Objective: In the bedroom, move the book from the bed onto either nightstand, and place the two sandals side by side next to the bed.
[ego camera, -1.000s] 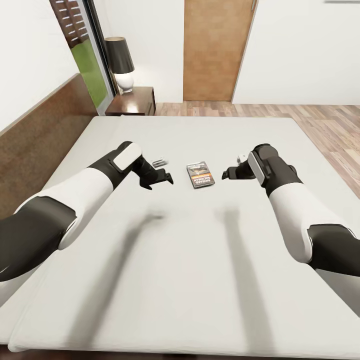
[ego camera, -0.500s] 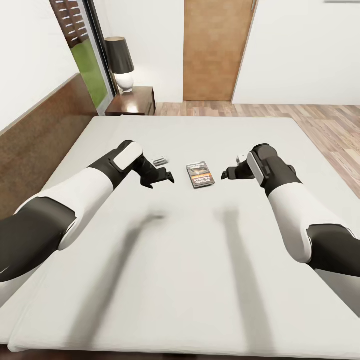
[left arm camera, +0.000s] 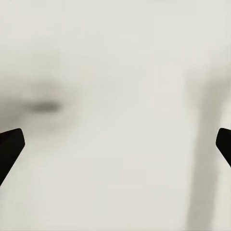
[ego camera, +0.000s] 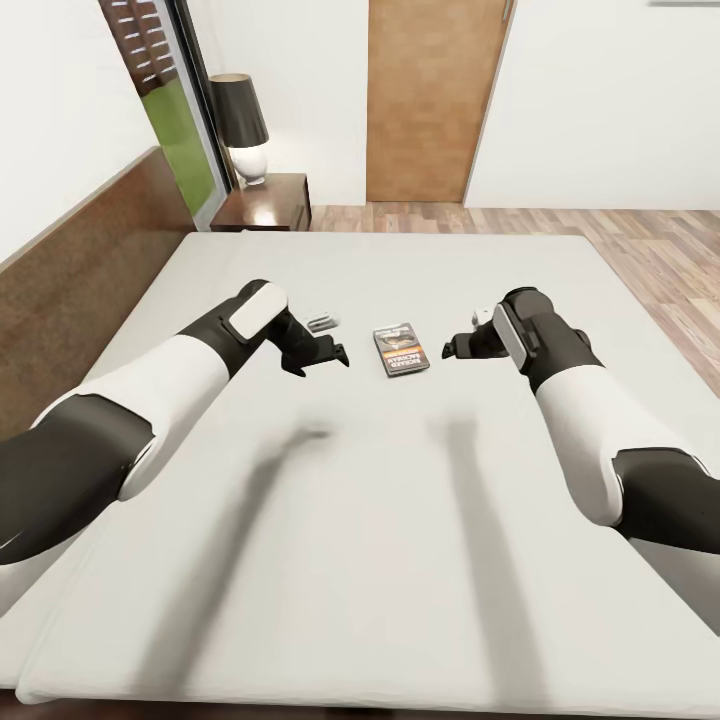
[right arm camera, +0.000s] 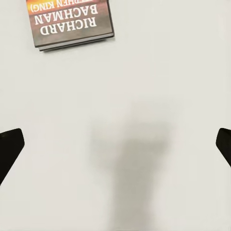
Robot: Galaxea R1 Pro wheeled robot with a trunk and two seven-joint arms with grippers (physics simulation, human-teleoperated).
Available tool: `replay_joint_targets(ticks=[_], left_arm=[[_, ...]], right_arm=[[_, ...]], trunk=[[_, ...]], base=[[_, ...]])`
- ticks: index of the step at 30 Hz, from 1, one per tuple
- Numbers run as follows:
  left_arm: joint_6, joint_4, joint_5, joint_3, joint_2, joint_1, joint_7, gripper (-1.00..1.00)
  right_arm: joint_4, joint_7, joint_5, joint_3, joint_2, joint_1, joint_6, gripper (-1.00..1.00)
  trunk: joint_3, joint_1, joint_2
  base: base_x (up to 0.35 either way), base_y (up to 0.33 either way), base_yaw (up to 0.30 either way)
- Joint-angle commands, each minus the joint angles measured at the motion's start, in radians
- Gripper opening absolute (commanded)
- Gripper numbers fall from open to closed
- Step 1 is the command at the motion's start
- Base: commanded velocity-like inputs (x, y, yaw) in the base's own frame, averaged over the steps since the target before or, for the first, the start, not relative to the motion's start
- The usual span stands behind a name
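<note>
Far left of the book, the dark wooden headboard [ego camera: 90,250] runs along the edge of the bed [ego camera: 300,560], and beyond it sits the glossy reddish-brown nightstand [ego camera: 275,195] with a black-shaded lamp [ego camera: 243,125] on its flat top.

Next comes the left gripper [ego camera: 318,358], hovering above the mattress just left of the book; its jaws stand apart and hold nothing, and the left wrist view shows plain off-white fabric between the two dark fingertips [left arm camera: 9,144].

The book [ego camera: 401,350] lies flat mid-mattress between the two grippers, nowhere near the nightstand yet. It is a thin paperback with a dark cover, an orange band and white lettering, and its corner reads "RICHARD BACHMAN" in the right wrist view [right arm camera: 72,24].

Just right of the book, the right gripper [ego camera: 458,347] is spread wide and empty, with its fingertips at the frame edges [right arm camera: 10,142] and bare sheet between them.

By my reading this is the book step, in the approach before any grasp. A thin, flat cover on a soft, smooth mattress gives little edge to catch, so the next move calls for lining one gripper over the book, coming down and getting a finger under an edge or pinching across a side.

Beyond the bed are a plank floor [ego camera: 640,235] and a brown door [ego camera: 430,100].
</note>
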Motion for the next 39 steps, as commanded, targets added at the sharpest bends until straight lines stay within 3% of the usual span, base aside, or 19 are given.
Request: replay_joint_targets(ticks=[1,25,39], left_arm=[[0.001,-0.001,0.010,-0.006,0.000,-0.001,0.008,1.00],[0.001,-0.001,0.014,-0.006,-0.004,-0.004,0.020,1.00],[0.001,0.000,0.020,-0.005,-0.019,-0.006,0.034,1.00]], right_arm=[[-0.001,0.006,0.002,0.005,-0.001,-0.001,0.004,1.00],[0.002,0.004,0.001,0.004,-0.001,-0.002,0.004,1.00],[0.003,0.005,-0.001,0.003,0.000,-0.015,0.004,1.00]], trunk=[[-0.001,0.000,0.000],[-0.028,0.000,0.000],[-0.050,0.000,0.000]], base=[[0.000,0.000,0.000],[0.000,0.000,0.000],[0.000,0.000,0.000]])
